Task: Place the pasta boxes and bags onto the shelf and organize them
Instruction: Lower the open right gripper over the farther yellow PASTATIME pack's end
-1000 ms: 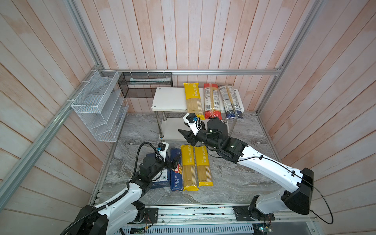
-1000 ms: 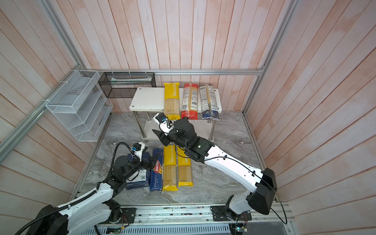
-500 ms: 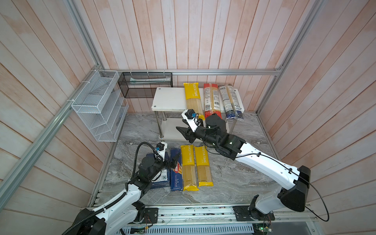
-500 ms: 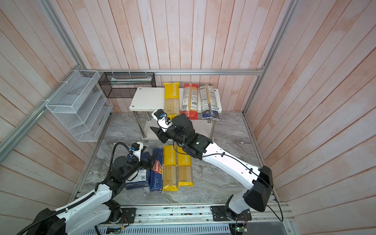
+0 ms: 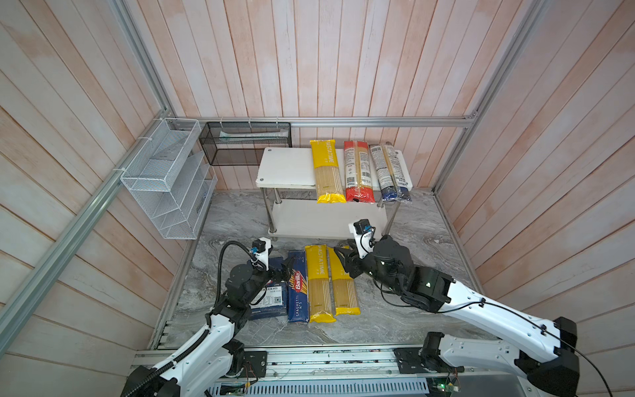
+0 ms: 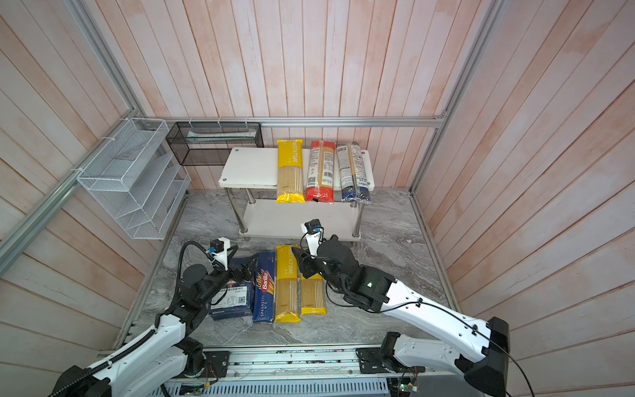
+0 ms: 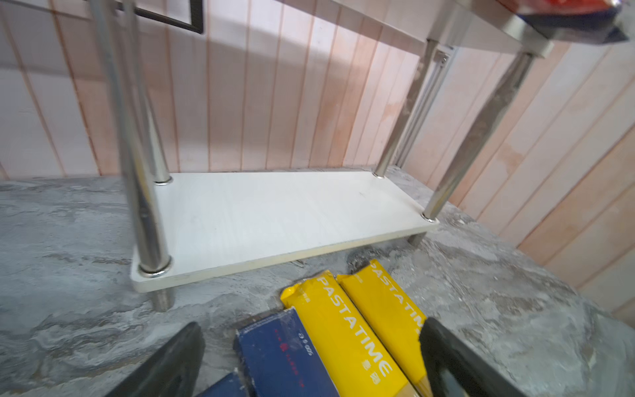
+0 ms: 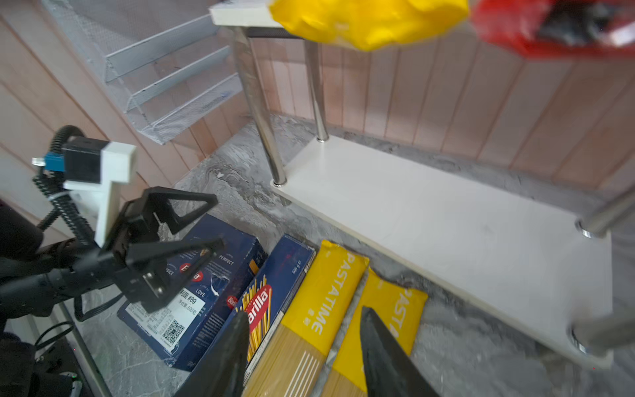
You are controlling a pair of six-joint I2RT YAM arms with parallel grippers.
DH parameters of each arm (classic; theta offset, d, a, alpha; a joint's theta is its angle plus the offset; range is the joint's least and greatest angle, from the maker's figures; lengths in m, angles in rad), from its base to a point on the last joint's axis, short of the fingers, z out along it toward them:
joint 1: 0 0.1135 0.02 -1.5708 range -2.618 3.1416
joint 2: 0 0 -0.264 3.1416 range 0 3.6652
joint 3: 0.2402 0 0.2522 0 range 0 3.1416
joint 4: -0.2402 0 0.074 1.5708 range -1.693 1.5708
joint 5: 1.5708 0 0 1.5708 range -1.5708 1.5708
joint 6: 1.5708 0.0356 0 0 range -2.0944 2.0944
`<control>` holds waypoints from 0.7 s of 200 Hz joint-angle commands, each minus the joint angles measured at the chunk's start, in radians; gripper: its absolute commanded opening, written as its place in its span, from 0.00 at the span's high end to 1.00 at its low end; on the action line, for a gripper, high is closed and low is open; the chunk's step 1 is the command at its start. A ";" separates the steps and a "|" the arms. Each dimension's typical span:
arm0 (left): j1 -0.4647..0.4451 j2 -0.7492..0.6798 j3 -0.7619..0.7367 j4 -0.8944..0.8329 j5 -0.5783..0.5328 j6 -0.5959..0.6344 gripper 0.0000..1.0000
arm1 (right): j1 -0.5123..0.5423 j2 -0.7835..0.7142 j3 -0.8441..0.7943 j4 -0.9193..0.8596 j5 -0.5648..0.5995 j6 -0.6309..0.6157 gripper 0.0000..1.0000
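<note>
Your right jaws are spread, pinching nothing. In the right wrist view the inner yellow bag (image 8: 323, 292) lies in the gap between the two fingers (image 8: 378, 350), with its "PASTATIME" end towards the shelf (image 8: 446, 223). The outer yellow bag (image 8: 391, 299) runs under one finger. The narrow box (image 8: 275, 285) sits just beside the opposite finger. Whether the fingers touch a bag, cannot tell. In both top views these jaws are over the shelf-side ends of the two bags.

Your left jaws are spread too, empty. In the left wrist view the end of the narrow box (image 7: 281, 347) and the inner yellow bag (image 7: 343, 330) lie between the fingers (image 7: 175, 364). The outer yellow bag (image 7: 388, 299) reaches the far finger. In both top views these jaws hang over the shelf-side end of the wide box (image 5: 271, 299), at its edge with the narrow box (image 5: 298, 292).

Layout: four items lie on the worktop (image 5: 429, 240), just in front of the shelf, side by side and touching. From your left they are the wide box, narrow box, inner yellow bag (image 5: 319, 285) and outer yellow bag (image 5: 343, 295).

On the top board (image 5: 285, 168), towards your right, lie the shelf yellow bag (image 5: 328, 172), red bag (image 5: 358, 172) and blue bag (image 5: 390, 168). They lie side by side, near ends overhanging the front edge.
</note>
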 commanded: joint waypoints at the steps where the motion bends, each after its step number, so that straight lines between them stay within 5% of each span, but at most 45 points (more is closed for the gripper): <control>1: 0.115 0.023 -0.014 0.025 0.198 -0.095 0.00 | 0.001 0.013 -0.049 -0.156 0.146 0.240 0.40; 30: 0.149 0.063 0.032 -0.046 0.278 -0.062 0.00 | 0.001 0.071 -0.094 -0.133 0.118 0.302 0.34; 104: 0.165 -0.126 -0.023 -0.170 0.143 0.019 0.00 | -0.032 0.208 -0.192 -0.023 0.032 0.414 0.19; 140: 0.168 -0.109 -0.017 -0.168 0.166 0.027 0.00 | -0.064 0.271 -0.207 0.030 -0.038 0.408 0.15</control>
